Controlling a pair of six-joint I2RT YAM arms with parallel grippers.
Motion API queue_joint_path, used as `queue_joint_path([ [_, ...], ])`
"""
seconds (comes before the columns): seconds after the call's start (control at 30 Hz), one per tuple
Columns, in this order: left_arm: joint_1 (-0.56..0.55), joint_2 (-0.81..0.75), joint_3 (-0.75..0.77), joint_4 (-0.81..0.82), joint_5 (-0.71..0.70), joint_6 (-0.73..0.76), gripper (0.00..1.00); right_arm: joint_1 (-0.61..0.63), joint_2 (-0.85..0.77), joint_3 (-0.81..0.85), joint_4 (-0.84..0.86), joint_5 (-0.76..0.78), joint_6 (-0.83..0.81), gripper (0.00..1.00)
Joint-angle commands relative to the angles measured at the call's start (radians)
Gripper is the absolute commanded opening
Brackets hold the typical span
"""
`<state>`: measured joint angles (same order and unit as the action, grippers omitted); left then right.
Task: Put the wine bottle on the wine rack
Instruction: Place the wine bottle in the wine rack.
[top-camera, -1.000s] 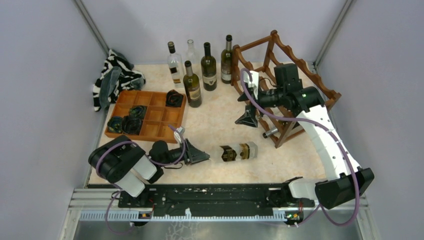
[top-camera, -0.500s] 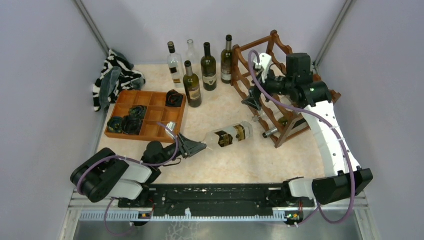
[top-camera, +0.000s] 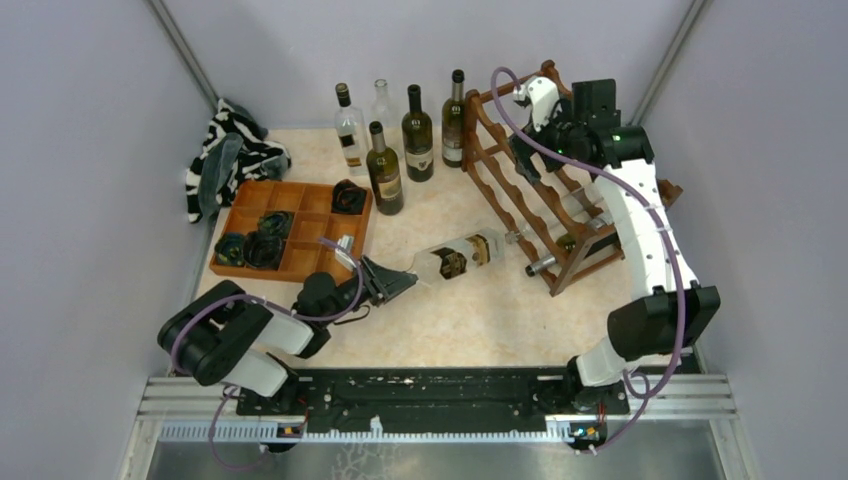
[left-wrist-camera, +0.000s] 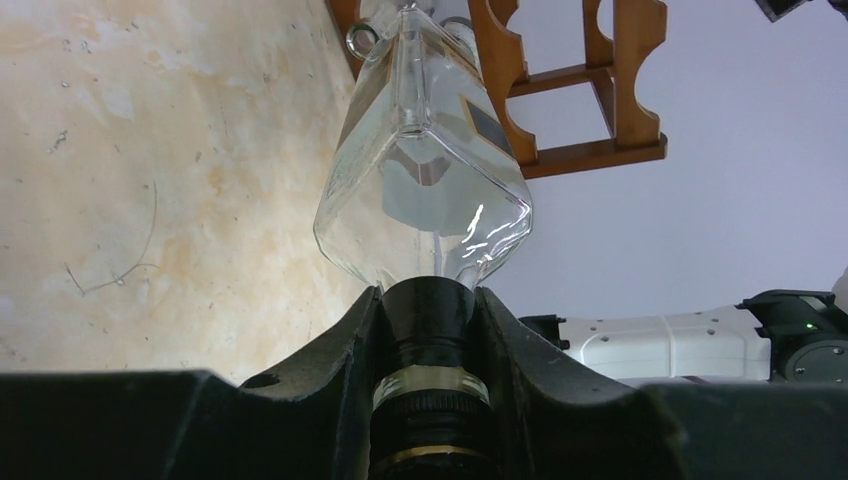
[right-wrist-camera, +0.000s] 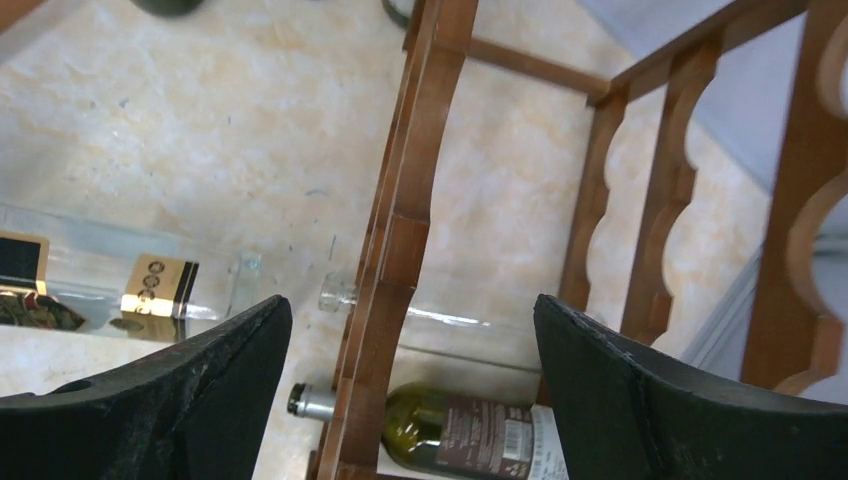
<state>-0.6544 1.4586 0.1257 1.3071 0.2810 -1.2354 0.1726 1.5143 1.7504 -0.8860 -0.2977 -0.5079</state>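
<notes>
A clear wine bottle (top-camera: 458, 257) with a black and gold label lies nearly flat. Its base points at the lower front of the dark reddish-brown wine rack (top-camera: 520, 195). My left gripper (top-camera: 388, 284) is shut on the bottle's black-capped neck; the left wrist view shows the fingers (left-wrist-camera: 345, 340) clamped around the neck below the glass body (left-wrist-camera: 425, 190). My right gripper (top-camera: 527, 152) is open and empty above the rack's upper front rail (right-wrist-camera: 415, 150). The held bottle's label end (right-wrist-camera: 120, 290) shows below it.
The rack holds a green bottle (right-wrist-camera: 480, 425) on its bottom tier and a clear one (right-wrist-camera: 470, 335) beside it. Several upright bottles (top-camera: 417, 135) stand at the back. An orange-brown compartment tray (top-camera: 305, 228) and a striped cloth (top-camera: 232, 150) lie at the left.
My left gripper has carried the bottle back, so its base now reaches the rack's front. My right arm has moved back over the rack's top.
</notes>
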Motion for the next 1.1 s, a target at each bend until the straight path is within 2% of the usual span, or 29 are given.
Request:
queue_joint_path([
  [0.0,0.002,0.041,0.074,0.288,-0.036,-0.027,0.00,-0.015,0.035,0.046,-0.063,-0.010,0.037,0.86],
  [0.4,0.001,0.163,0.148,0.342,-0.069,-0.034,0.00,-0.016,0.111,0.041,-0.099,-0.033,0.045,0.69],
  [0.57,0.001,0.210,0.164,0.385,-0.067,-0.043,0.00,-0.021,0.119,0.019,-0.077,-0.008,0.059,0.59],
  [0.7,0.001,0.231,0.170,0.401,-0.070,-0.045,0.00,-0.031,0.128,0.008,-0.068,0.004,0.074,0.47],
  [0.97,0.001,0.270,0.201,0.436,-0.073,-0.063,0.00,-0.049,0.111,-0.002,-0.073,-0.016,0.106,0.11],
  [1.07,-0.001,0.280,0.210,0.444,-0.079,-0.067,0.00,-0.051,0.095,-0.008,-0.076,-0.028,0.114,0.03],
])
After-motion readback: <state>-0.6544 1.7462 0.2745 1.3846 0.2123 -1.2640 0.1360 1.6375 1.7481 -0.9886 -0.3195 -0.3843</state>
